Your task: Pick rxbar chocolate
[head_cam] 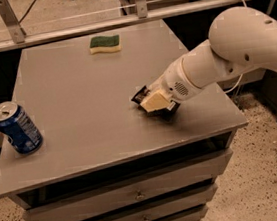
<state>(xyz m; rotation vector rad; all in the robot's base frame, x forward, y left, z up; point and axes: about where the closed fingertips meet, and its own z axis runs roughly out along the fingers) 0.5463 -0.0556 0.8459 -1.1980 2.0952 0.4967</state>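
Observation:
The rxbar chocolate (140,96) is a small dark bar with white lettering. Only its ends show, sticking out on either side of my gripper's finger on the right half of the grey table (77,100). My gripper (154,103), on the white arm reaching in from the right, is low over the tabletop and shut on the bar. The rest of the bar is hidden by the cream finger pad (152,100).
A blue soda can (17,128) stands near the table's left front corner. A green-and-yellow sponge (104,43) lies at the back edge. A metal rail (117,22) runs behind the table. Drawers (134,198) sit below the tabletop, and the right edge is close to the gripper.

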